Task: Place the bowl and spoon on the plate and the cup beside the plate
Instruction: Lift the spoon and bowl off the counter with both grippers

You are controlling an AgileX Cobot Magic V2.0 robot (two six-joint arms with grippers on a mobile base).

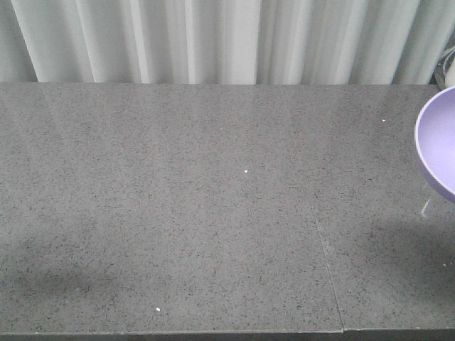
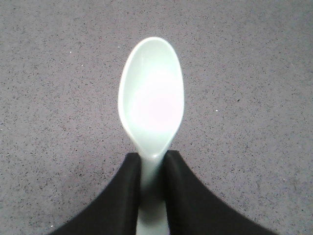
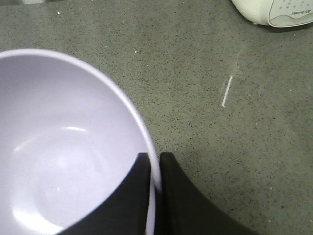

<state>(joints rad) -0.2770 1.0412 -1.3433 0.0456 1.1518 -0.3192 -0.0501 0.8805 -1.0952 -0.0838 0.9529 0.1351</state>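
Note:
In the left wrist view my left gripper (image 2: 153, 159) is shut on the handle of the pale mint-green spoon (image 2: 150, 95), whose scoop points away from me above the grey speckled counter. My right gripper (image 3: 154, 161) is shut on the rim of the lavender bowl (image 3: 58, 147), one finger inside the wall and one outside. The bowl (image 1: 437, 145) shows at the right edge of the front view, lifted and tilted. The plate and the cup are out of view. Neither arm shows in the front view.
A grey speckled counter (image 1: 213, 199) with a seam (image 1: 323, 249) right of centre fills the front view, backed by a pale curtain (image 1: 227, 39). A white appliance (image 3: 276, 12) stands at the top right of the right wrist view, and a short white streak (image 3: 227, 91) marks the counter.

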